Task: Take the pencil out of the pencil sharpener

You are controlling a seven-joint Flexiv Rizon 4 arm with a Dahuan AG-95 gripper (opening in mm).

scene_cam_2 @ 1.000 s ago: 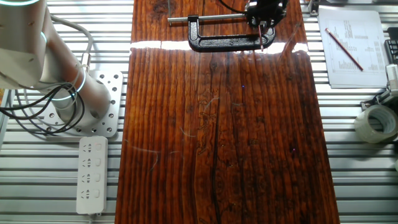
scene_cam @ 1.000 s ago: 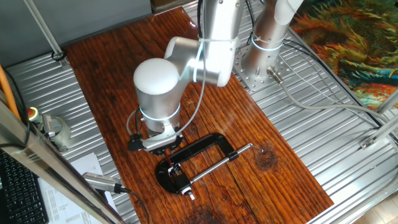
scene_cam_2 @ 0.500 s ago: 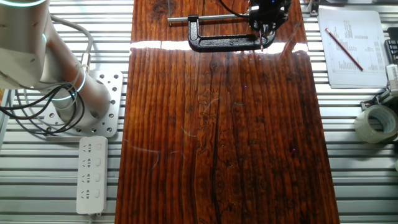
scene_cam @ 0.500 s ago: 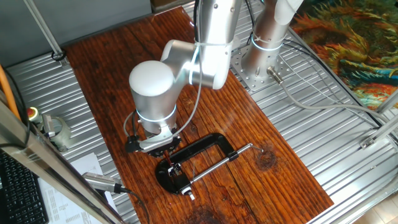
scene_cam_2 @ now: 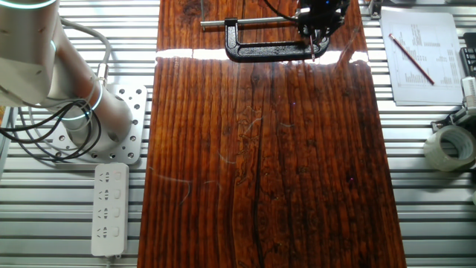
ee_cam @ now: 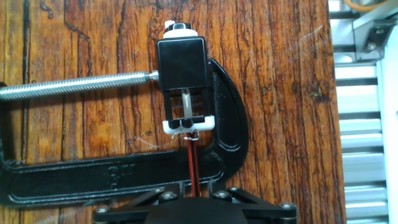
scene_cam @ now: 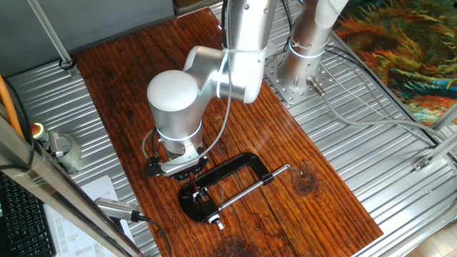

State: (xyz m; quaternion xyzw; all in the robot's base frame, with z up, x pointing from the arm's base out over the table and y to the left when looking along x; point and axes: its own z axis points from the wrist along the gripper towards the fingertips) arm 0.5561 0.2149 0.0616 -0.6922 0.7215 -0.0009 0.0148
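Observation:
The thin dark-red pencil (ee_cam: 194, 163) runs from between my fingers up to a white-edged mount under a black block (ee_cam: 181, 65). The small black pencil sharpener (ee_cam: 186, 104) sits in that mount, held in the black C-clamp (ee_cam: 231, 134). The pencil's tip is right at the mount's lower edge; I cannot tell whether it is still inside. My gripper (ee_cam: 194, 186) is shut on the pencil's near end. In one fixed view my gripper (scene_cam: 187, 171) hangs over the clamp's (scene_cam: 235, 168) left end with the pencil (scene_cam: 194, 183) below it. In the other fixed view my gripper (scene_cam_2: 317, 24) is at the clamp's (scene_cam_2: 260, 52) right end.
The clamp's long silver screw rod (ee_cam: 74, 84) points left. Off the wooden board (scene_cam_2: 268, 164), a sheet of paper with a red pencil (scene_cam_2: 413, 53), a tape roll (scene_cam_2: 449, 147), a power strip (scene_cam_2: 109, 208) and the arm's base (scene_cam_2: 83, 119) stand on the metal table.
The arm and hand have shifted slightly left in one fixed view, with the pencil still gripped. The clamp has not moved.

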